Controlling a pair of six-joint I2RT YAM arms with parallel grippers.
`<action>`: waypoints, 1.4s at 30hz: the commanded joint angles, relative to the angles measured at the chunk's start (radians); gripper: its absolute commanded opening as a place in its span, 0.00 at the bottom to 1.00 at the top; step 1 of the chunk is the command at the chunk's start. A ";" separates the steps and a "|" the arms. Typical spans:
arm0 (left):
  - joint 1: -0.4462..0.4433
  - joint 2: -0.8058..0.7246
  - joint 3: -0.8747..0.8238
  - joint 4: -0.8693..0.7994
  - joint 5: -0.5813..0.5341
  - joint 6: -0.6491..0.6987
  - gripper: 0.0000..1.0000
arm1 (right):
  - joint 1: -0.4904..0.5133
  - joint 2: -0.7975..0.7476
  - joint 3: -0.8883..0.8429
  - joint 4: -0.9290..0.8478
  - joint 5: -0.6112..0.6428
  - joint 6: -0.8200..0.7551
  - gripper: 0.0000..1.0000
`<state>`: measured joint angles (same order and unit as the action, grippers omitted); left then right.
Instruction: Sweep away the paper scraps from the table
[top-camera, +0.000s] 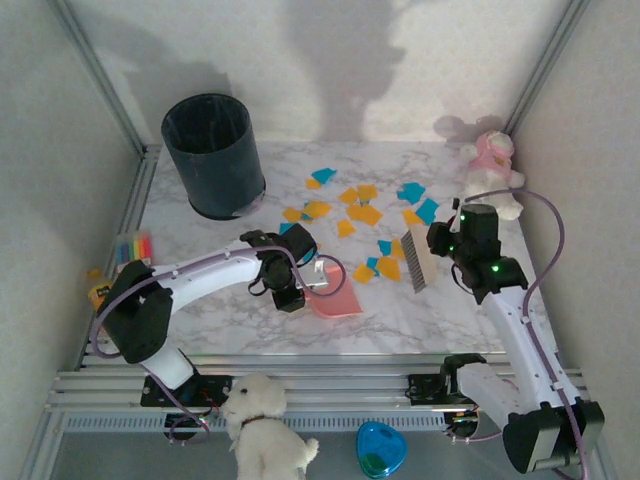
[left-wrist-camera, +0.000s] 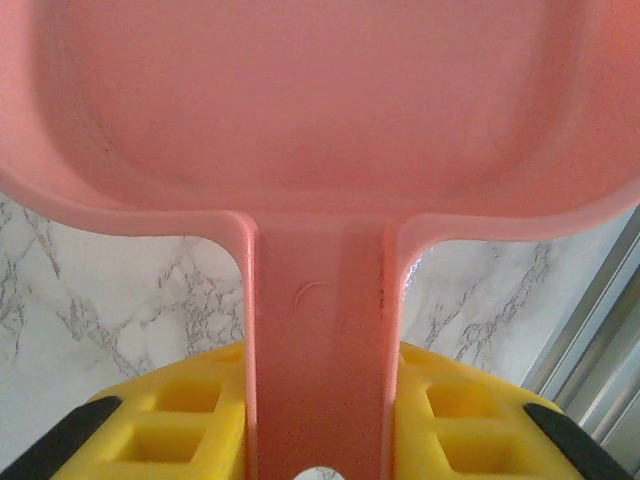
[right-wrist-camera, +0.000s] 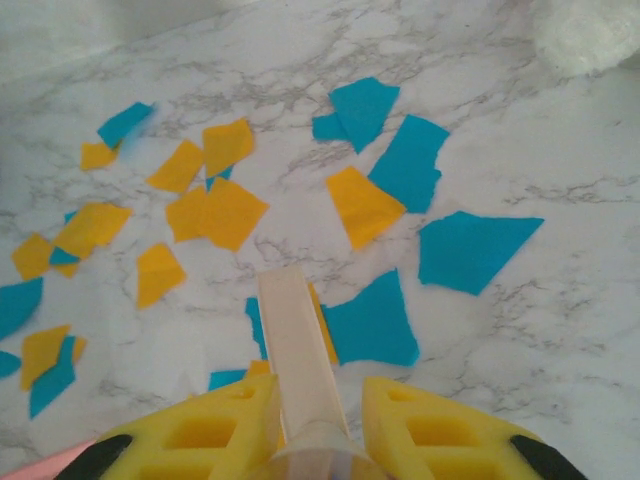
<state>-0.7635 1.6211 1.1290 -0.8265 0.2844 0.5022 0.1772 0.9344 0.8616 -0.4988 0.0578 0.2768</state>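
Note:
Several orange-yellow and teal-blue paper scraps (top-camera: 360, 212) lie scattered over the middle and back of the marble table (top-camera: 420, 310). My left gripper (top-camera: 296, 282) is shut on the handle of a pink dustpan (top-camera: 335, 300), which rests on the table just left of the scraps. In the left wrist view the dustpan (left-wrist-camera: 320, 100) spreads out beyond my left gripper (left-wrist-camera: 320, 425). My right gripper (top-camera: 440, 245) is shut on a cream brush (top-camera: 418, 258), bristles down at the right edge of the scraps. In the right wrist view the brush (right-wrist-camera: 295, 340) points out from my right gripper (right-wrist-camera: 315, 425) over the scraps (right-wrist-camera: 230, 212).
A dark round bin (top-camera: 213, 155) stands at the back left. A pink plush toy (top-camera: 492, 165) sits at the back right. A pack of multicoloured strips (top-camera: 133, 246) lies at the left edge. A white plush dog (top-camera: 262, 420) and a blue object (top-camera: 381, 450) lie in front of the rail.

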 joint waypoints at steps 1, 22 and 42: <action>-0.008 0.028 0.041 -0.047 -0.018 0.019 0.00 | 0.028 -0.023 -0.017 0.055 0.073 -0.063 0.00; -0.007 0.137 0.119 -0.069 -0.088 -0.011 0.00 | 0.150 0.085 -0.054 0.135 0.160 -0.119 0.00; -0.007 0.173 0.150 -0.077 -0.059 -0.013 0.00 | 0.210 0.166 -0.057 0.131 0.047 -0.110 0.00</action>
<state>-0.7635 1.7702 1.2560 -0.8688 0.2173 0.4973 0.3740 1.0904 0.8093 -0.3801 0.1448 0.1707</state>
